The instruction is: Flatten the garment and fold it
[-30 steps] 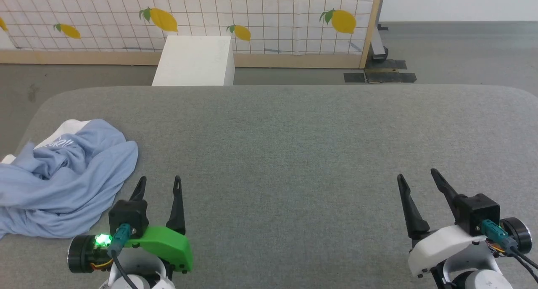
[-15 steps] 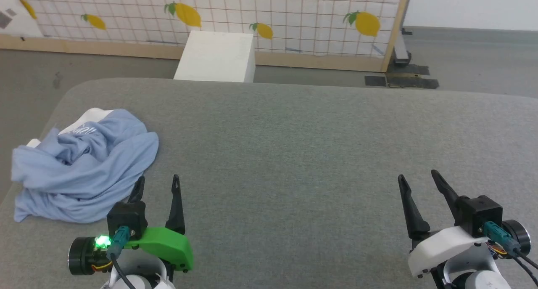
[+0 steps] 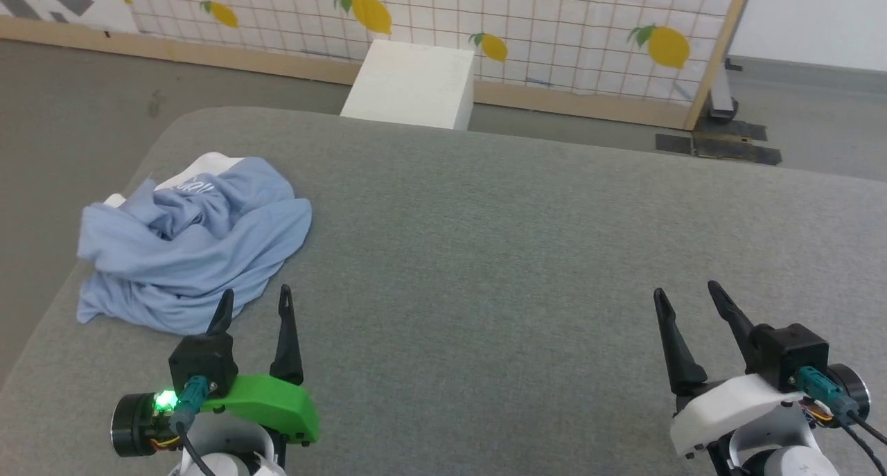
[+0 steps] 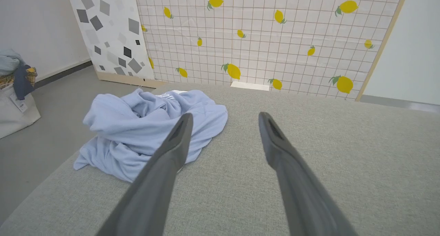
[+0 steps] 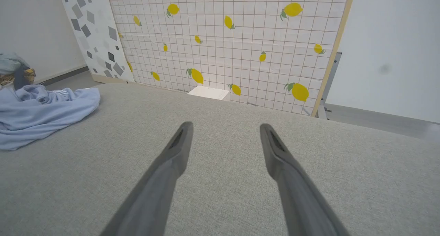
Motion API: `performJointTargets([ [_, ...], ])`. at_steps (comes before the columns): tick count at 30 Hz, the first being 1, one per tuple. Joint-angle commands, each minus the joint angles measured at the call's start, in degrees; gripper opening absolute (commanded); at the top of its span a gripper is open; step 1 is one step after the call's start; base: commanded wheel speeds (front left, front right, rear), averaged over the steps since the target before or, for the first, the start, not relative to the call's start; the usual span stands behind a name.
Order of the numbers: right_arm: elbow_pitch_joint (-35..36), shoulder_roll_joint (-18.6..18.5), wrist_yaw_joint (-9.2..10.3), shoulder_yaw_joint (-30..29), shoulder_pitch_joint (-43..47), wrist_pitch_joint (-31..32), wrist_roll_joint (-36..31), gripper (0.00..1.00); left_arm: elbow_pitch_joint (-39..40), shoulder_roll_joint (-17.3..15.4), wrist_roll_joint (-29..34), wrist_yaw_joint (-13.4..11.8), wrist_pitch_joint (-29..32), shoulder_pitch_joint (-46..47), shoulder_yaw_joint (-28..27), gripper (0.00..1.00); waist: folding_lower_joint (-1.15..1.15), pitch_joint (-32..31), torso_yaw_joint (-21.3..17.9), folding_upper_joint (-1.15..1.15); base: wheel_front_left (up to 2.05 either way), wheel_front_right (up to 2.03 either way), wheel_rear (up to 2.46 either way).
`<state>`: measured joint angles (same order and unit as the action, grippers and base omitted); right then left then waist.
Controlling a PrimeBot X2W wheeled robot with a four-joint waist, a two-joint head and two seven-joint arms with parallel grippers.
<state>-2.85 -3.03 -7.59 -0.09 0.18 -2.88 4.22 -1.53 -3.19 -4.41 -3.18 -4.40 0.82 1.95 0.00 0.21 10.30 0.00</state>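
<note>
One grey fabric-covered table [image 3: 527,254] bears the crumpled light blue knit polo shirt [image 3: 194,247] near its far left corner. At the table's near left the green-cased left gripper [image 3: 254,297] hovers, jaws wide and empty, tips just beside the shirt's near edge. The white-cased right gripper [image 3: 682,290], equally wide and empty, hangs at the near right, well apart from the shirt.

head: high, looking down on table [image 3: 485,254] | wrists: low, facing lemon screen [image 4: 257,40] | shared: garment [image 3: 187,247], table
</note>
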Motion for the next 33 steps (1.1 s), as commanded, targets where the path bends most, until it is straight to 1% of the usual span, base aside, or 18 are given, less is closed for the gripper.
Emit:
performJointTargets([
  [1,-0.33,0.05,0.03,0.08,-0.7,-0.59,0.69,1.0,-0.27,-0.09,-0.4,-0.64,-0.65,-0.1,0.11,1.0,0.0,0.09,1.24,0.0,0.0,0.0,0.0],
  [10,-1.12,0.06,0.04,0.24,-0.88,-1.38,1.77,1.0,-0.89,-0.05,-1.28,-1.31,-1.72,-0.46,0.38,1.0,0.0,-0.23,4.19,0.0,0.0,0.0,0.0],
  [33,-2.8,0.09,0.06,0.84,-1.57,-3.28,4.32,1.0,-2.5,-0.03,-3.69,-3.22,-4.53,-0.66,0.71,1.0,0.0,0.44,10.23,0.0,0.0,0.0,0.0],
])
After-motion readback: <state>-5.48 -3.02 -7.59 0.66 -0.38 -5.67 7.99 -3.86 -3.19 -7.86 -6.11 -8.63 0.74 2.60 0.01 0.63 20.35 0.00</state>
